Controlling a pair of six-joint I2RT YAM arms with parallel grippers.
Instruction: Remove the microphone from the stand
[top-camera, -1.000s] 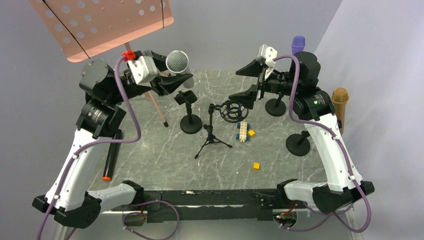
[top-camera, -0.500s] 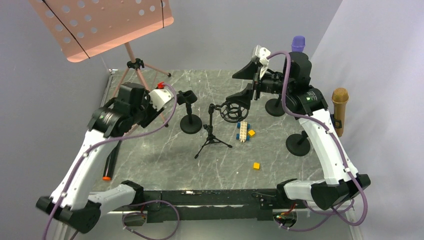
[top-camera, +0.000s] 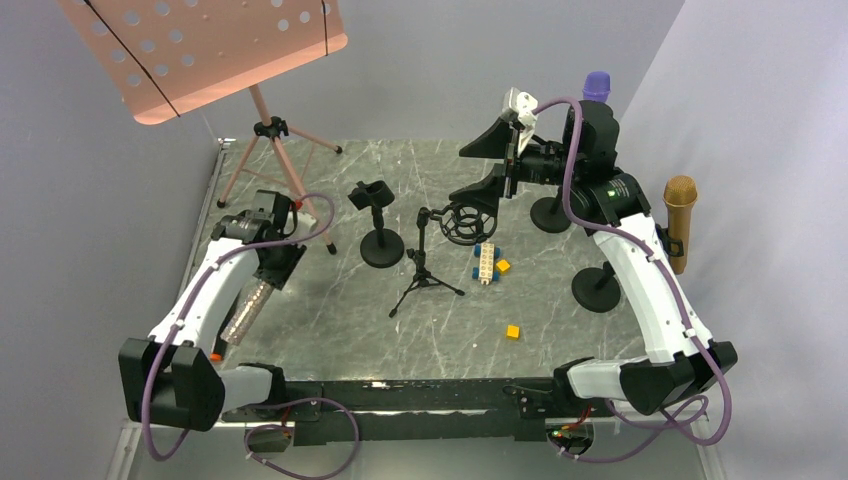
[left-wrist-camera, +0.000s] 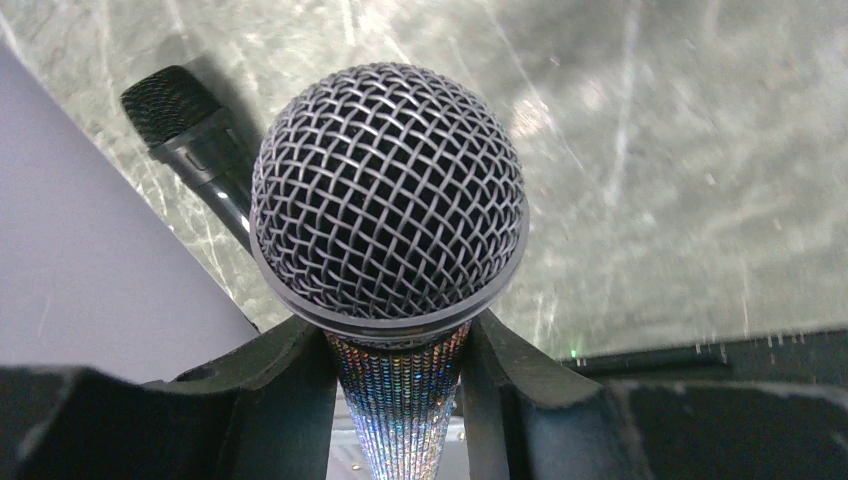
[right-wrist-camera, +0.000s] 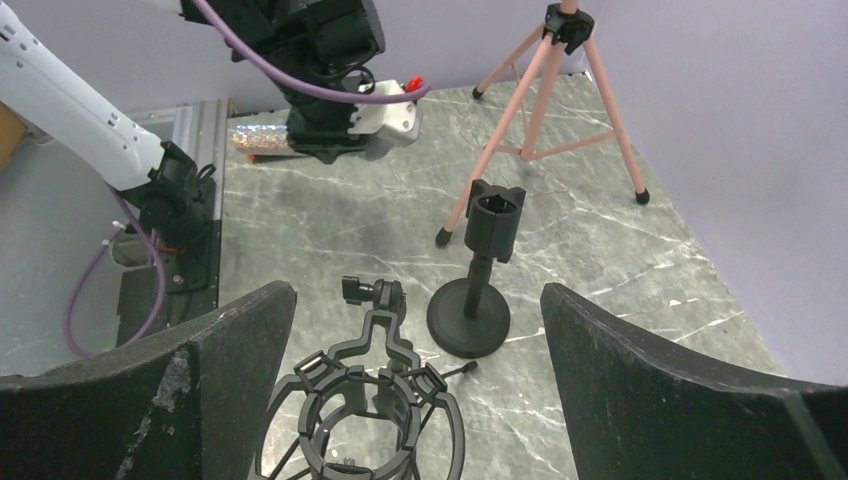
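My left gripper (top-camera: 262, 276) is shut on the glittery microphone (top-camera: 243, 312), held low over the table's left side beside the black microphone. In the left wrist view my fingers (left-wrist-camera: 290, 385) clamp its glitter handle just below the mesh head (left-wrist-camera: 388, 195). The black round-base stand (top-camera: 378, 226) with its clip stands without a microphone at centre-left, also in the right wrist view (right-wrist-camera: 483, 270). My right gripper (top-camera: 486, 170) is open and holds nothing above the shock-mount tripod (top-camera: 440, 250); in its own view (right-wrist-camera: 415, 296) the mount (right-wrist-camera: 365, 420) lies below.
A black microphone (left-wrist-camera: 185, 125) lies along the left edge, its orange end (top-camera: 214, 356) showing. A pink music stand (top-camera: 200, 50) is back left. Purple (top-camera: 597, 85) and gold (top-camera: 680, 200) microphones stand at right. Toy blocks (top-camera: 487, 262) and a yellow cube (top-camera: 512, 331) lie mid-table.
My left arm has swung down and to the left from beside the stand, carrying the microphone to low over the table's left side. The right arm has barely moved.
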